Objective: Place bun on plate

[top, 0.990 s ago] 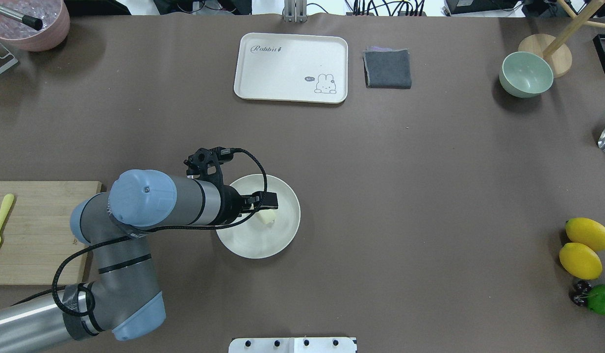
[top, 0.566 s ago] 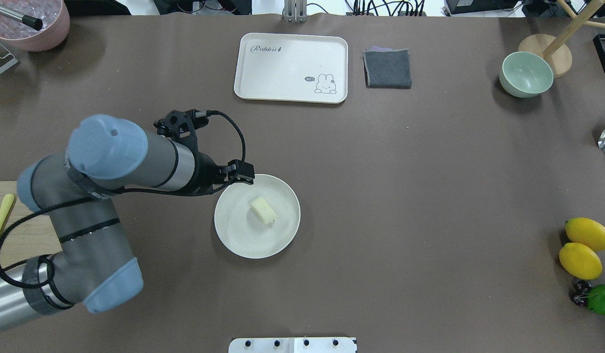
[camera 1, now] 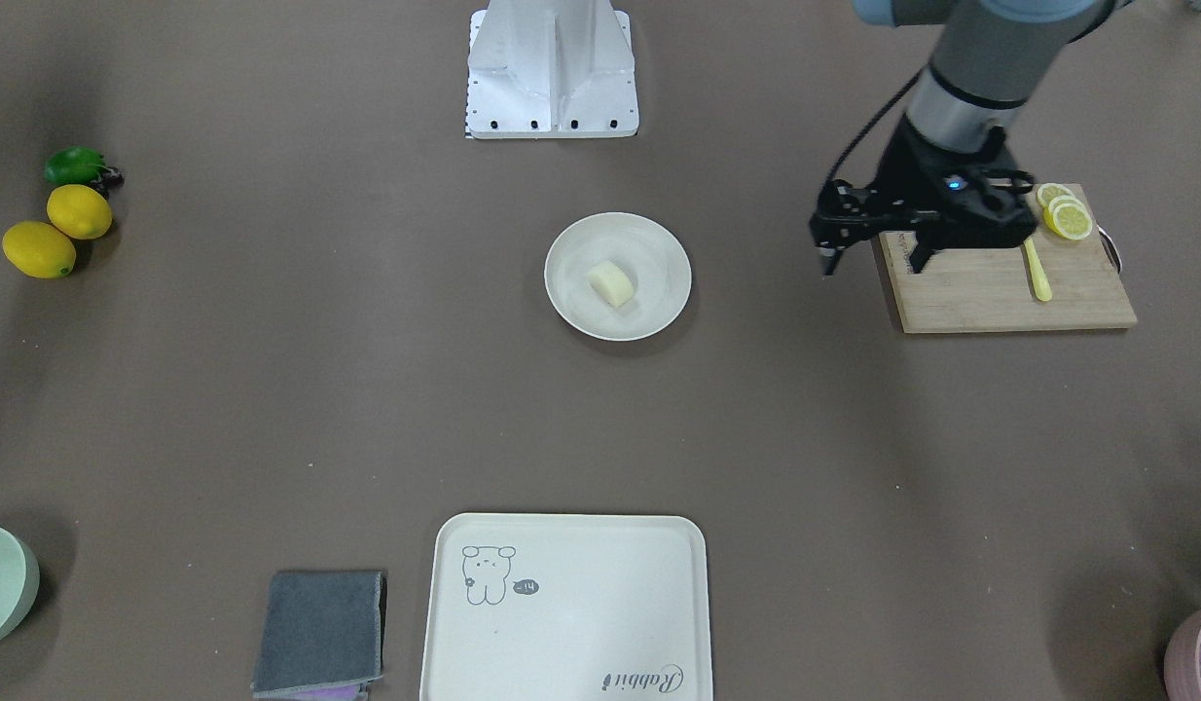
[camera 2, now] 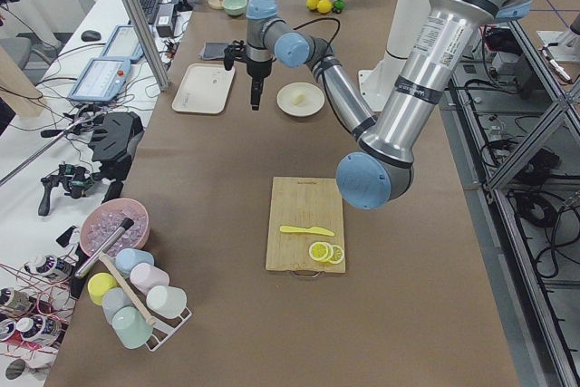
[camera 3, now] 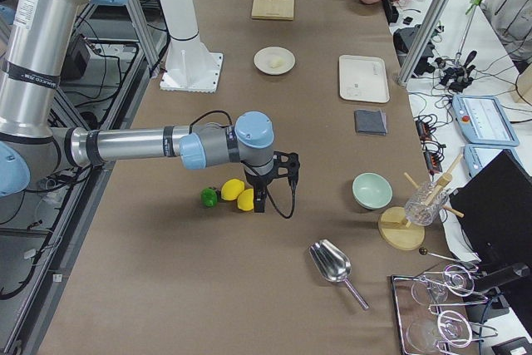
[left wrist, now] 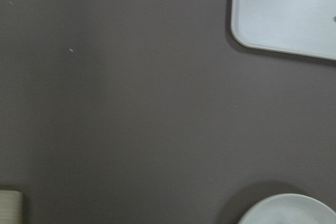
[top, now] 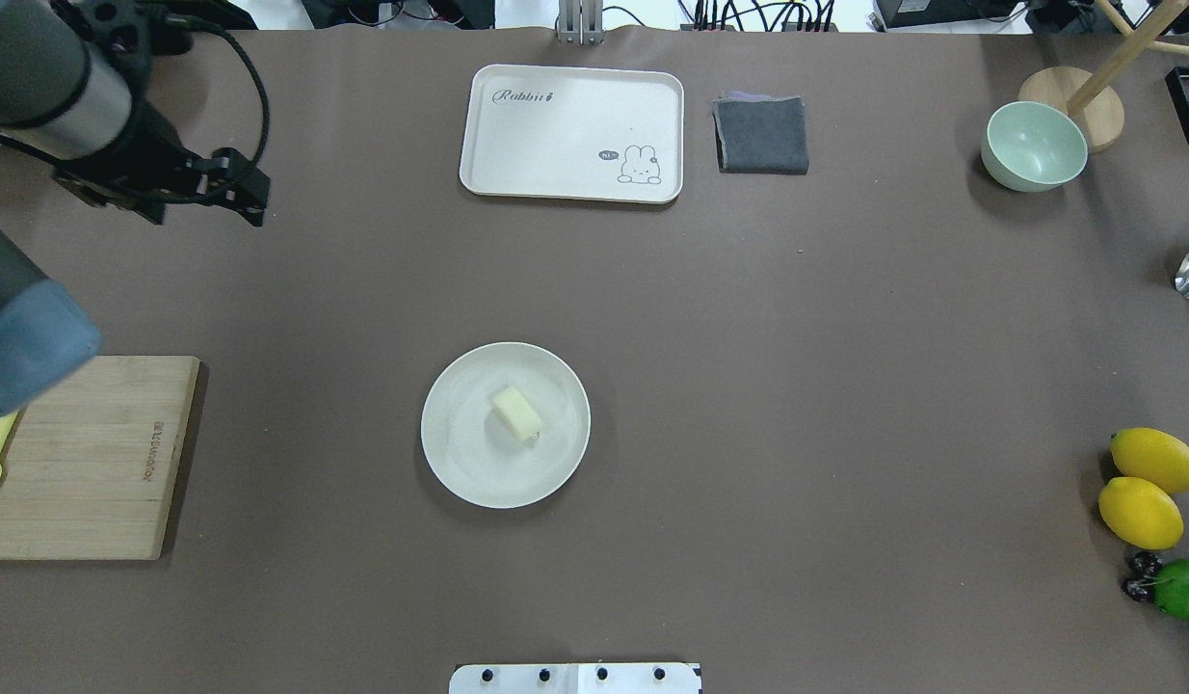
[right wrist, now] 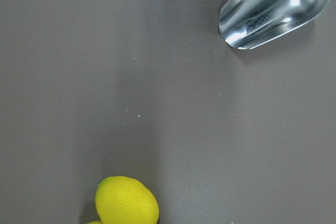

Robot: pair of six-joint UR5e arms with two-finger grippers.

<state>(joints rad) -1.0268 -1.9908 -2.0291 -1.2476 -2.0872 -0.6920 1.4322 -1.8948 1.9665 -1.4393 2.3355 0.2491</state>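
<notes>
The pale cream bun (top: 515,413) (camera 1: 611,282) lies on its side near the middle of the round cream-white plate (top: 452,461) (camera 1: 568,310), touched by nothing. My left gripper (top: 205,206) (camera 1: 874,261) hangs open and empty above the table, well to the right of the plate and by the cutting board's edge in the front-facing view. The left wrist view catches the plate's rim (left wrist: 287,209). My right gripper (camera 3: 260,199) hovers over the lemons at the table's right end, and I cannot tell whether it is open or shut.
A cream tray (top: 572,132), a grey cloth (top: 761,135) and a green bowl (top: 1034,146) sit along the far side. The wooden cutting board (top: 84,458) holds a yellow knife (camera 1: 1037,273) and lemon slices (camera 1: 1066,210). Two lemons (top: 1146,487), a lime (top: 1182,588) and a metal scoop (right wrist: 273,9) lie at the right.
My left gripper has drawn back from over the plate, rising and moving far to the left and away from me. The bun stays on the plate.
</notes>
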